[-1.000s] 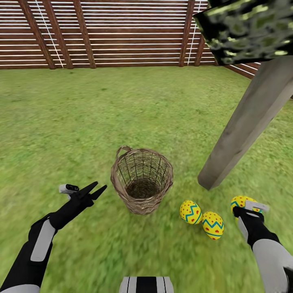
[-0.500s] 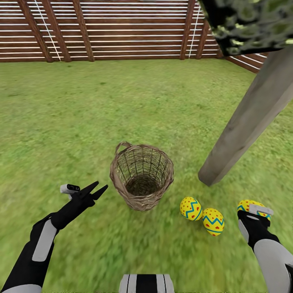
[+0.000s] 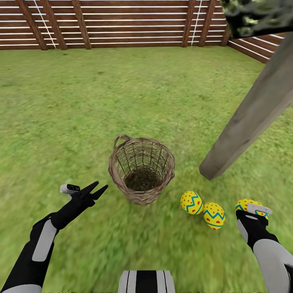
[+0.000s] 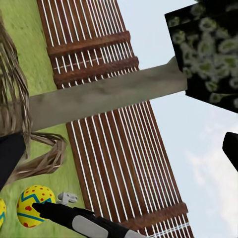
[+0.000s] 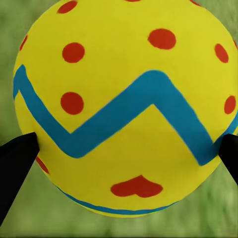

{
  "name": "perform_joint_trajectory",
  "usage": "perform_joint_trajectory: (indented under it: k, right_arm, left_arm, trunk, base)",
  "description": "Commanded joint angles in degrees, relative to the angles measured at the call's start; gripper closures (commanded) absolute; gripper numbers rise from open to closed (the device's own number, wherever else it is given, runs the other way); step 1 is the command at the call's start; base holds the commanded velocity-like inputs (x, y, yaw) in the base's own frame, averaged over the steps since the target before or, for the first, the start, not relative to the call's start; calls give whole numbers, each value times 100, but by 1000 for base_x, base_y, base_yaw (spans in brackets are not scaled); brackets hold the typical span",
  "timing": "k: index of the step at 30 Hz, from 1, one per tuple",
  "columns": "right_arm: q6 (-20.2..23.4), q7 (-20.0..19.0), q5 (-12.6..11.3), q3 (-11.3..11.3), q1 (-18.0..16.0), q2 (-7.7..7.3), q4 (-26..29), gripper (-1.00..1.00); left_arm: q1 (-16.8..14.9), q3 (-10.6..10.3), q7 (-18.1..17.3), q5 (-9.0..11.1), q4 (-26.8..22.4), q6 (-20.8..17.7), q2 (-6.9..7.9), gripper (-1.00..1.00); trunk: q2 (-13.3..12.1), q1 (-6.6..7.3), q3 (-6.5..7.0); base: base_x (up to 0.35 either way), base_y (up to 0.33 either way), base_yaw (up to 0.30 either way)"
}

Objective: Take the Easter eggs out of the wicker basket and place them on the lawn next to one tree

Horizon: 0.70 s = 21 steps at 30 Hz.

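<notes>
While the head camera tips down and the fence slides up the picture, we log the right gripper [image 3: 251, 206] a little further out from the two grounded eggs [image 3: 202, 208], fingers clamped on the third egg [image 5: 124, 106] just above the lawn [image 3: 81, 114] near the tree [image 3: 248, 118]. Release pending. Its long axis cannot be told. Wicker basket [image 3: 141, 170]: empty, upright. Left gripper [image 3: 97, 189]: parted, idle.

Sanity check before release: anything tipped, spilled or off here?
Nothing stands out. The wicker basket stands upright and empty; two eggs lie on the lawn near the tree trunk; the right claw grips the third egg.
</notes>
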State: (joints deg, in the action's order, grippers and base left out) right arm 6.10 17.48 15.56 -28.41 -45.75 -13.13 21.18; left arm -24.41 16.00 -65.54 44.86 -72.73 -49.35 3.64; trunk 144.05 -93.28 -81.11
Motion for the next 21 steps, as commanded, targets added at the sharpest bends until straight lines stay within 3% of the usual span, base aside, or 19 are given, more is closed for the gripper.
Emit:
perform_joint_trajectory:
  k: [1,21]
  right_arm:
    - [40,1,61,-24,-3,7,8,100]
    - [49,-16,70,-16,-3,25,48,100]
  left_arm:
    - [0,1,-2,23,-1,-39,-2,-100]
    - [-1,9,-2,23,-4,-39,5,-100]
  trunk:
    - [3,-1,-26]
    - [30,-53,-469]
  base:
    - [0,0,0]
    - [0,0,0]
